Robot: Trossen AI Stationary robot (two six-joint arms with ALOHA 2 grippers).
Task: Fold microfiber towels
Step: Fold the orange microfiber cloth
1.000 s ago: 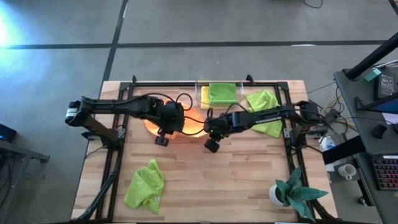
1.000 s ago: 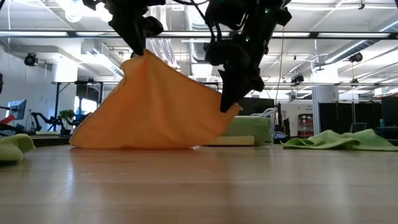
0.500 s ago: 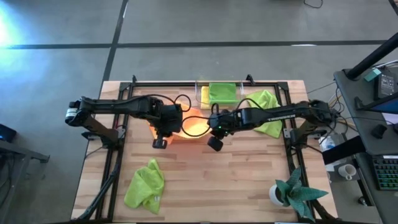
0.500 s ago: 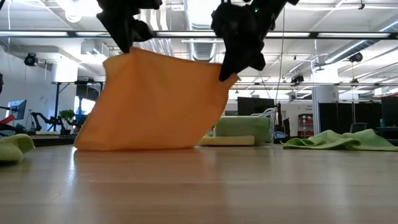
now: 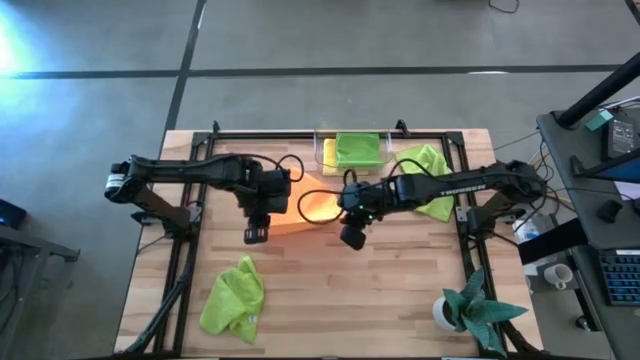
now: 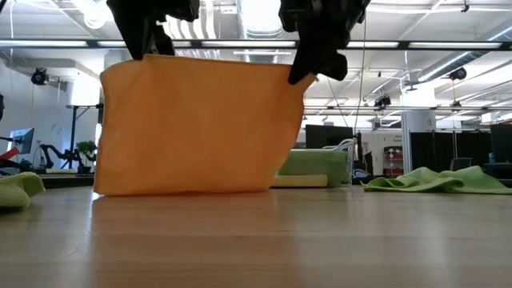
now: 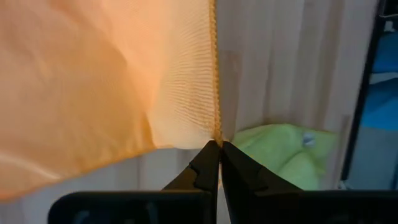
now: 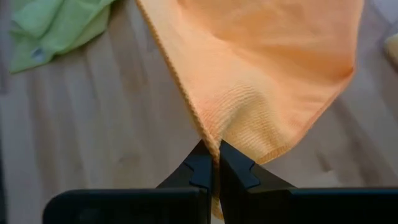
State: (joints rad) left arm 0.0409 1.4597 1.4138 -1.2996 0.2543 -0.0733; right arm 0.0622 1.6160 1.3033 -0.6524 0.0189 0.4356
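Wooden table (image 5: 330, 290) bears green towels (image 5: 233, 297), possibly plant (image 5: 478, 310).

The orange towel (image 6: 196, 124) hangs like a wall between the left tool (image 5: 254, 213) and the right tool (image 5: 349, 214), while the table (image 5: 330, 290) in front of both tools lies bare, with a green towel (image 5: 233, 297) near the left tool.

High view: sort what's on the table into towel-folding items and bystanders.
Belongs to the job:
- orange towel, held up by the left tool and right tool
- crumpled green towel
- green towel at the right
- folded green towel

Just lying about:
- potted plant
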